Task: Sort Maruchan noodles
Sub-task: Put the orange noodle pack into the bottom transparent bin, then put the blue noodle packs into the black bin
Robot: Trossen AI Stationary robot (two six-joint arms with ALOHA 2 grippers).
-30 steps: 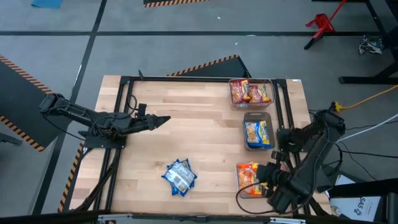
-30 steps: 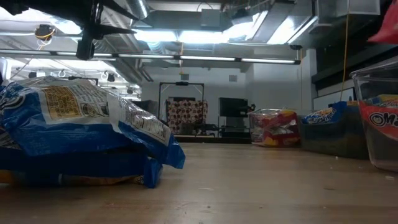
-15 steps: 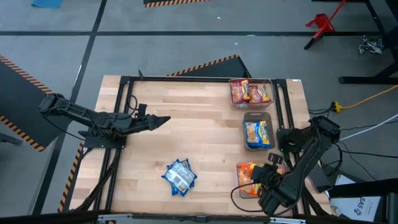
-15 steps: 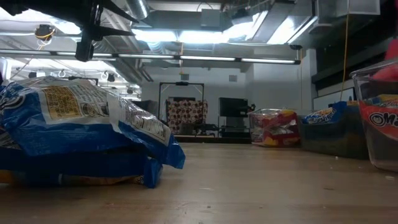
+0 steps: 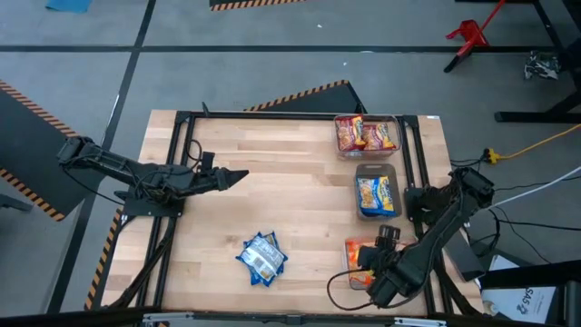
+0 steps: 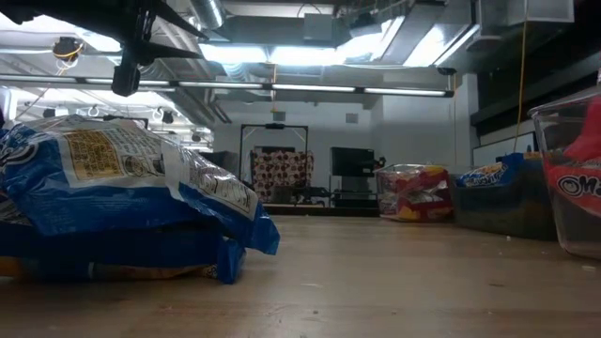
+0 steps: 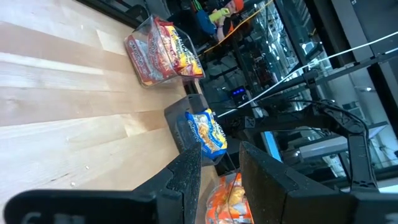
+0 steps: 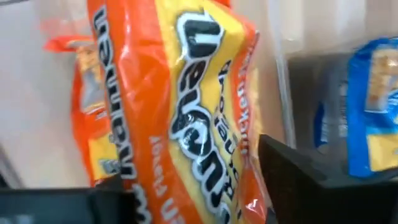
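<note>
- Sorting looks mostly done: three clear rectangular plastic bins sit in a row on the table's right side, each with one colour of crinkly square ramen packets.
- The dark red packets [image 5: 366, 134] fill the bin farthest from the right gripper [image 5: 367, 269]; the blue-and-yellow packet [image 5: 377, 193] lies in the middle bin, one place beyond that gripper.
- The orange packets [image 5: 356, 253] are in the near bin, directly under the right gripper.
- What seems left: a small heap of loose blue-and-yellow packets [image 5: 261, 257] on the bare wooden table [image 5: 281, 182], off to the right gripper's side, well apart from it and from every bin.
- The right gripper is inside or just over the near bin; its wrist view is filled by an orange packet [image 8: 180, 112] between its dark fingers, and it is opening, so I judge it is releasing that packet into the bin.
- The left gripper [image 5: 238, 174] waits over bare table, far across from the bins, fingers set narrowly apart, holding nothing.
</note>
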